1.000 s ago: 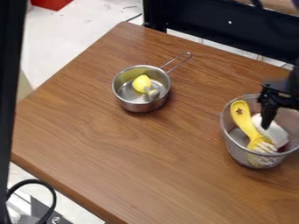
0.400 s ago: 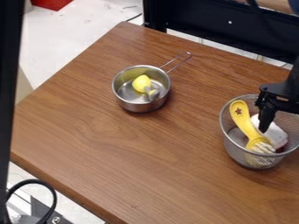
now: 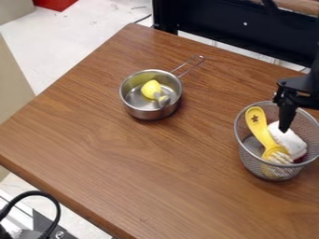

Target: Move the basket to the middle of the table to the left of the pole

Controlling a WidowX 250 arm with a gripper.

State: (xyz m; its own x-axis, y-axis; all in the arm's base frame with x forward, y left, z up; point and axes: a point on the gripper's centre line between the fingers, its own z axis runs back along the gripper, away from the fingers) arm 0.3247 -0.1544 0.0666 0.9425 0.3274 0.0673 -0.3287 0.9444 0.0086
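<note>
At right, a black gripper (image 3: pixel 285 127) hangs over a round silver mesh basket (image 3: pixel 257 166) (jaws apart or together, we cannot tell).

On a brown wooden table (image 3: pixel 156 163), a round silver metal saucepan (image 3: pixel 146 113) sits left of and behind a round silver wire-mesh basket (image 3: pixel 251 161). Inside the saucepan lies a small rounded yellow-and-grey object (image 3: pixel 150 88). In the basket, a long yellow brush (image 3: pixel 261 130) with whitish bristles lies left of a chunky white object (image 3: pixel 288 141).
</note>
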